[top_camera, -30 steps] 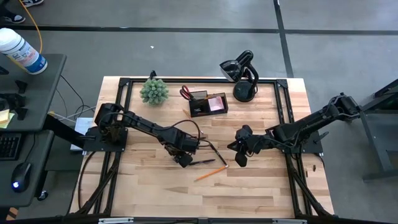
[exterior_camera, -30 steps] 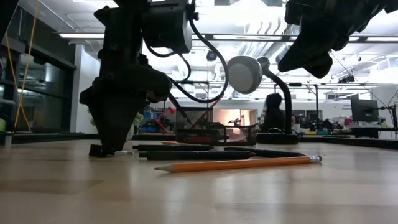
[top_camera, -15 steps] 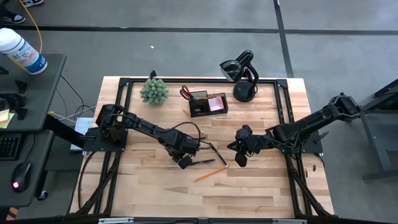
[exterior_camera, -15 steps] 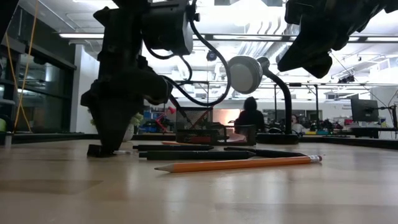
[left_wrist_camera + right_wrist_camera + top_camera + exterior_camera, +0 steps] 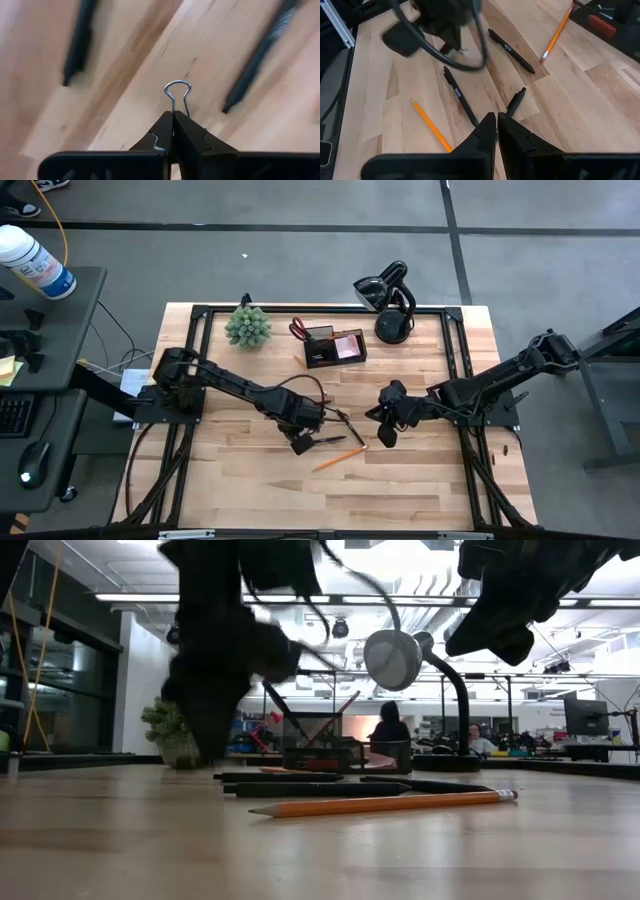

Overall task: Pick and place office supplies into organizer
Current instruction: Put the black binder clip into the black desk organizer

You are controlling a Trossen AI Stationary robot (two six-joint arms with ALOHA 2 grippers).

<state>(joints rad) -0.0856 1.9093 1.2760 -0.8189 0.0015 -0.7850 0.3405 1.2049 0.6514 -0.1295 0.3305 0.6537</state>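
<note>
My left gripper (image 5: 303, 442) points down just above mid-table, shut on a small clip whose silver wire loop (image 5: 177, 95) sticks out past the fingertips. The low view shows this gripper (image 5: 215, 745) blurred and clear of the wood. Black pens (image 5: 330, 439) (image 5: 350, 425) and an orange pencil (image 5: 338, 458) lie flat beside it. The black organizer (image 5: 335, 347) stands at the far middle, with red-handled scissors (image 5: 298, 330) and a pink pad (image 5: 349, 345) in it. My right gripper (image 5: 383, 438) hovers shut, right of the pens. My left gripper pinches the clip between its two fingertips (image 5: 165, 131) from above, pointing down. Only the wire loop (image 5: 178, 86) shows beyond the tips; the fingers hide the rest. The clip is lifted clear of the table.
A spiky green plant (image 5: 248, 326) stands at the far left and a black curved-neck stand (image 5: 390, 300) at the far right of the organizer. A second pencil (image 5: 555, 35) and more pens (image 5: 512, 50) (image 5: 460, 95) lie mid-table. Bare wood lies toward the near edge.
My left gripper has risen off the table and shifted slightly toward the right edge, with a slight roll. The small dark piece that lay under it on the wood has gone up with it. The pens and pencil have stayed put.
</note>
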